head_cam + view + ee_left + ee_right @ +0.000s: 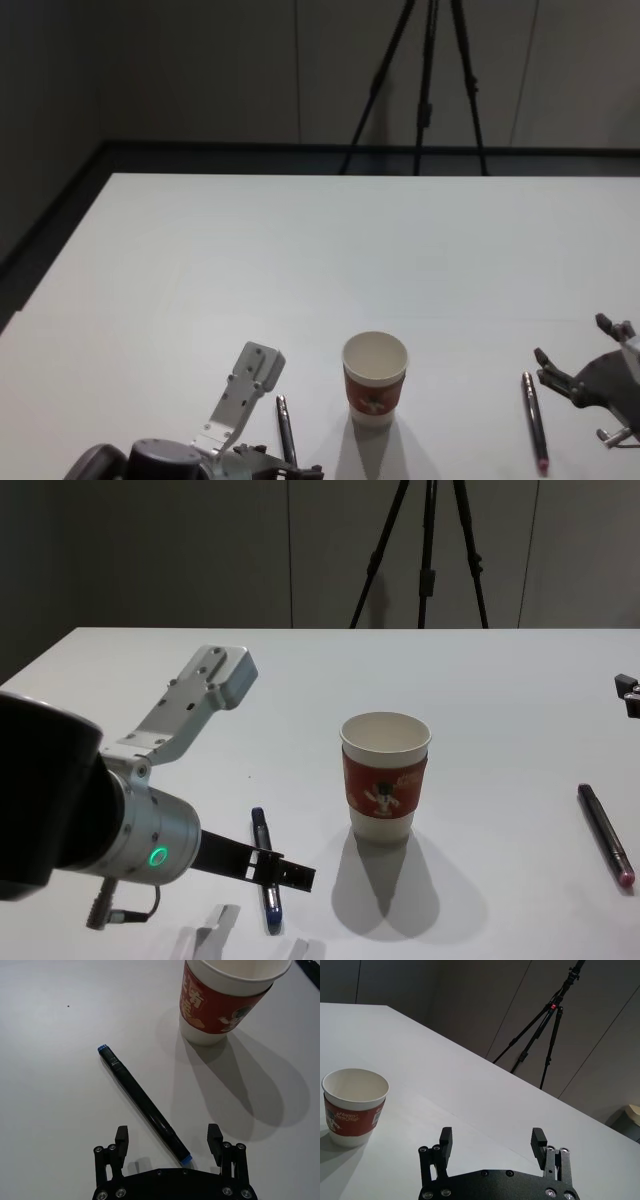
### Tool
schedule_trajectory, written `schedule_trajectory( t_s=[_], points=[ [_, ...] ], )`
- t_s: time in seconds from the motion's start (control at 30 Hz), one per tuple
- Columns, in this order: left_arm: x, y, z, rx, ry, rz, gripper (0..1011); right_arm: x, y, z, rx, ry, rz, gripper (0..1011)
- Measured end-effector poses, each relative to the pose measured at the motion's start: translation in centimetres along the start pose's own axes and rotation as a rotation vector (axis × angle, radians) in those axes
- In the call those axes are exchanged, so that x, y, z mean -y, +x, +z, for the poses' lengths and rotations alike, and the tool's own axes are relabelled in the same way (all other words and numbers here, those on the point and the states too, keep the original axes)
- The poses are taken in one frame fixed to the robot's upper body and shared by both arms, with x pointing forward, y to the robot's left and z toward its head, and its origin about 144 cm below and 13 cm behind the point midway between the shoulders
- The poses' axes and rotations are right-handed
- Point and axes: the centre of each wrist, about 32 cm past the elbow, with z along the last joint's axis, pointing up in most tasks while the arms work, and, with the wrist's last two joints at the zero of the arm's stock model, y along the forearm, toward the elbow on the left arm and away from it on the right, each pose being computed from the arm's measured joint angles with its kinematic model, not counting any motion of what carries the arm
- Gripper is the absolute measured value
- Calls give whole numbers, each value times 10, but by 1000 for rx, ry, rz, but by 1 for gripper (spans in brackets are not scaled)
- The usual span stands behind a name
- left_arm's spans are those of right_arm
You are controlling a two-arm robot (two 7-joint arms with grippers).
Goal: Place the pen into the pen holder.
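The pen holder [375, 382], a white paper cup with a red sleeve, stands upright near the table's front middle, also seen as the pen holder [385, 780]. To its left a black pen [142, 1102] with blue ends lies flat on the table. My left gripper [168, 1141] hovers low over that pen's near end, open, one finger on each side and not touching it. A second dark pen [535, 420] with a reddish tip lies right of the cup. My right gripper [572, 345] hangs open and empty just beyond that pen.
The white table [300, 250] stretches wide and bare behind the cup. A black tripod [425, 90] stands on the floor past the far edge. My left arm's grey housing [190, 710] rises at the front left.
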Motion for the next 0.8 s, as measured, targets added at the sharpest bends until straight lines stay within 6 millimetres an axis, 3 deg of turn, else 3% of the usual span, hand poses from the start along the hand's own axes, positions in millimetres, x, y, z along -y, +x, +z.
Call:
schedule_trajectory(
  t_s=[0.8],
  points=[
    [8,-2,1,-35,20,15,1001,0,0,0,0,0,0,1001]
  ],
)
